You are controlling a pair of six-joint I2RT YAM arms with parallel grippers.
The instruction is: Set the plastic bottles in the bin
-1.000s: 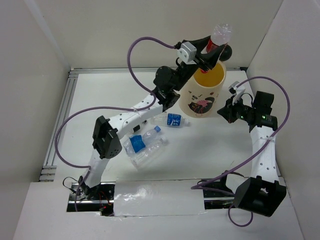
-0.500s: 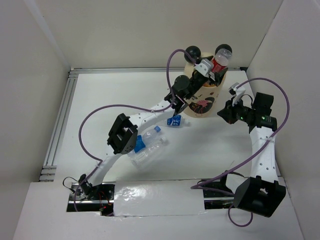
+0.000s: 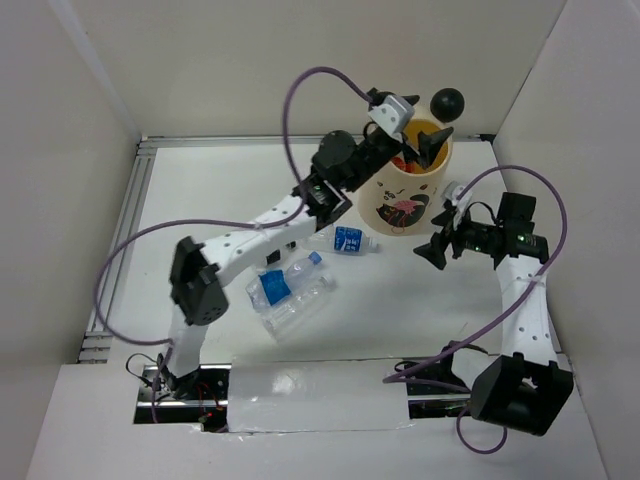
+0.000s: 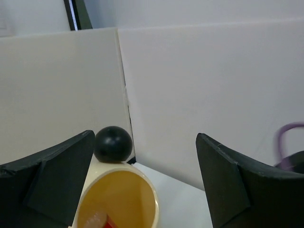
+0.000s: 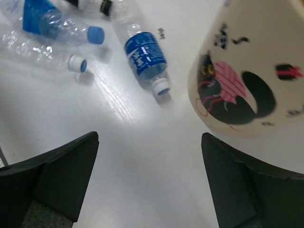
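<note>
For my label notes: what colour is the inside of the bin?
Yellow. The bin shows it best in the left wrist view.

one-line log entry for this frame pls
left gripper: open over bin | red-label bottle: in bin | right gripper: open, beside bin | blue-label bottles: lying on table

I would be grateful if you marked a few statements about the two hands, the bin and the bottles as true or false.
1. The left hand is open above the bin. True.
2. The right hand grips a bottle. False: it is open and empty.
3. A red-labelled bottle lies inside the bin. True.
4. The bin lies tipped on its side. False: it stands upright.
5. The blue-labelled bottle nearest the bin stands upright. False: it lies on its side on the table.
</note>
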